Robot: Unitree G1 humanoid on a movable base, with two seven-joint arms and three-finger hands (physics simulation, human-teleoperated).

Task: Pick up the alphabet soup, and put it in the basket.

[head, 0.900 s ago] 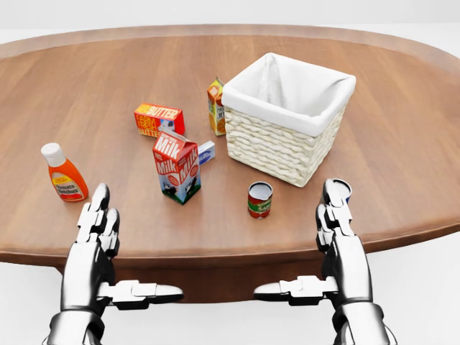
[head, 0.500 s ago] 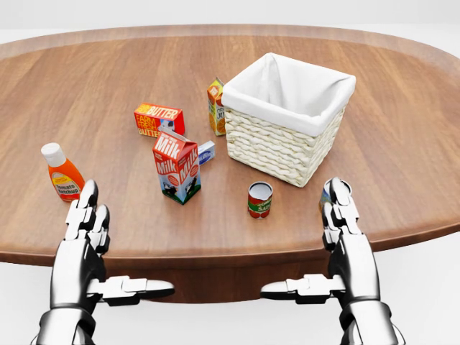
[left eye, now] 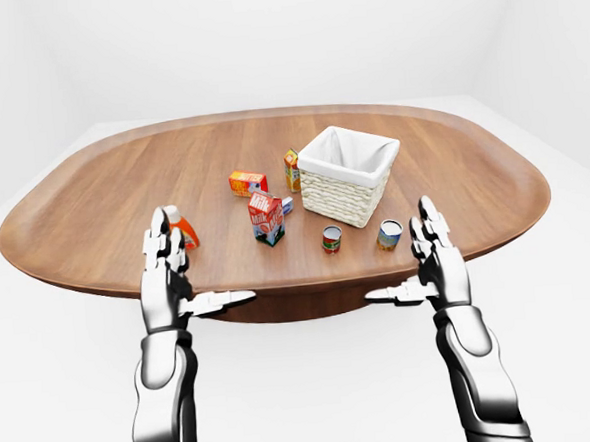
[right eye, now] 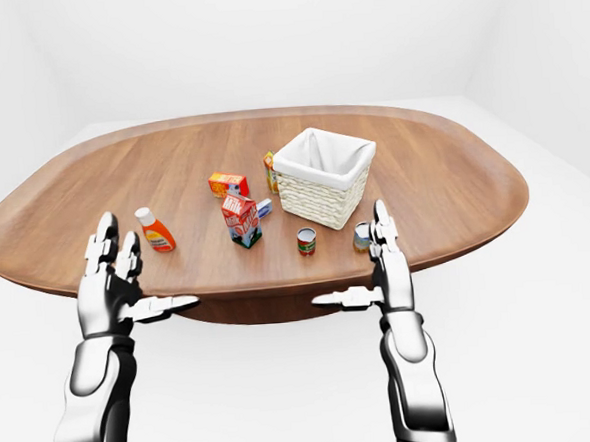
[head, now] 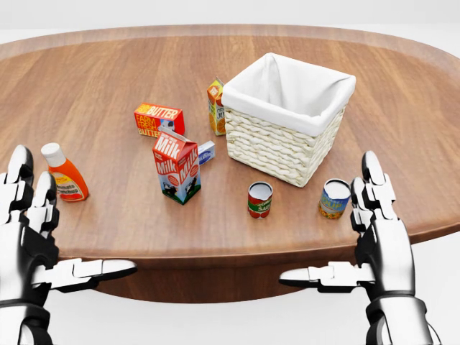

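Oval wooden tabletop (head: 93, 86) as it stood under the robot's two raised hands. A white-lined wicker basket (head: 287, 118) sat right of centre in the head view. Two cans stood upright below it, apart from each other and from the basket: a red-and-green can (head: 259, 199) toward the middle, and a blue-and-yellow can (head: 334, 198) to its right. Which of the two was the alphabet soup could not be read from the labels at this size; both rested on the wood, outside the basket.

The right hand (head: 377, 241) hovered at the near edge of the tabletop, just beside the blue-and-yellow can, fingers spread and released, thumb pointing left, holding nothing. The left hand (head: 29, 237) hung at the lower left of the head view, likewise released and empty, just below an orange sauce bottle (head: 63, 172) with a white cap.

A milk carton (head: 176, 165) stood left of the cans; a small pale box (head: 206, 152) lay just beside it. Farther up lay a butter box (head: 159, 119), and an orange juice carton (head: 215, 106) stood close beside the basket's left wall.
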